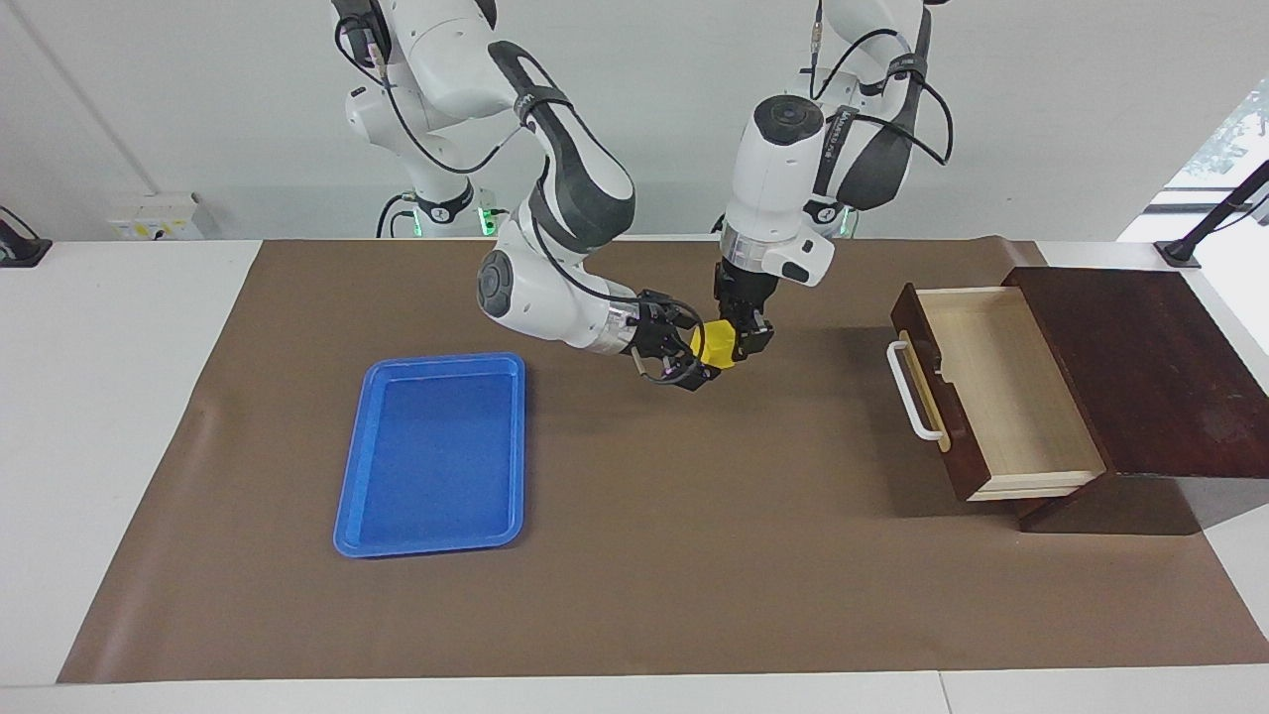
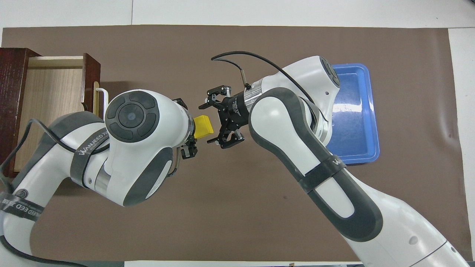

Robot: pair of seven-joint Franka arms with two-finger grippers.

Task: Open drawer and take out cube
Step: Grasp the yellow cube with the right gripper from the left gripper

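Note:
The drawer (image 1: pixel 1001 397) stands pulled open at the left arm's end of the table, its light wood inside bare; it also shows in the overhead view (image 2: pixel 52 100). The yellow cube (image 1: pixel 716 344) hangs in the air over the middle of the mat, also seen in the overhead view (image 2: pixel 203 127). My left gripper (image 1: pixel 742 342) points down and is shut on the cube; in the overhead view its hand (image 2: pixel 190 142) is mostly hidden under its own wrist. My right gripper (image 1: pixel 697 355) slants downward with its fingers spread open on either side of the cube (image 2: pixel 208 124).
A blue tray (image 1: pixel 431 456) lies on the brown mat toward the right arm's end, partly covered by the right arm in the overhead view (image 2: pixel 358 122). The dark wooden cabinet (image 1: pixel 1140 367) holds the drawer, whose white handle (image 1: pixel 907 392) points toward the middle of the table.

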